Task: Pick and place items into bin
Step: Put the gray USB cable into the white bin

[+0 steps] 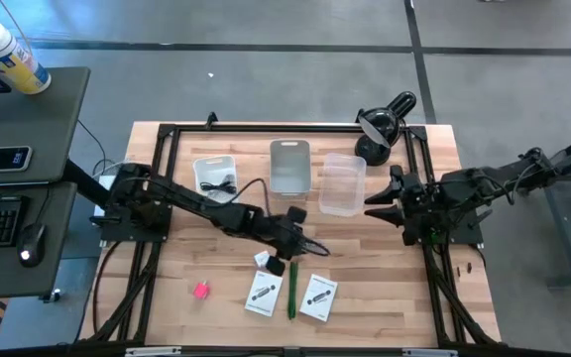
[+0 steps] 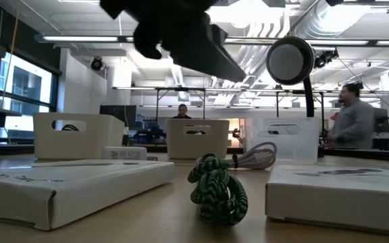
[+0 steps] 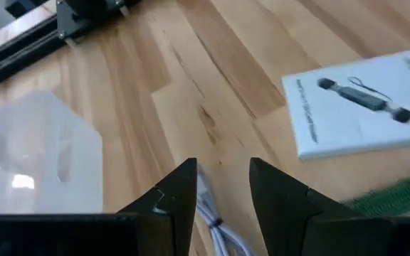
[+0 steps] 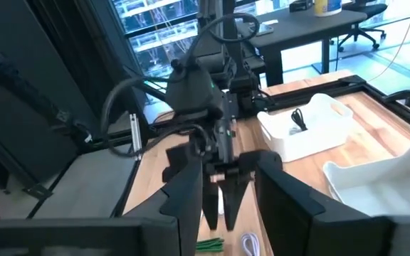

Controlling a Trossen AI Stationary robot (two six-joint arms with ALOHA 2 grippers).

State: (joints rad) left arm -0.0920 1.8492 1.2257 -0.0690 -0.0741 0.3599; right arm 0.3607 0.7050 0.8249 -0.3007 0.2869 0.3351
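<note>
Hovering with its tapered dark fingers parted, the left hand (image 3: 223, 195) overhangs a pale ribbed cable (image 3: 216, 227) on woodgrain.

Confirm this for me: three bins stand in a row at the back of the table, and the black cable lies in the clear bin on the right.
Not quite. In the high view the black cable lies in the white bin on the left of the row, not in the clear bin on the right. The three bins do stand in a row at the back.

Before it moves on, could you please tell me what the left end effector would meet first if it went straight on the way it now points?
Probably the pale grey cable lying between the open fingers of the left end effector; beyond it only bare wooden table shows, though depth is unclear.
</note>
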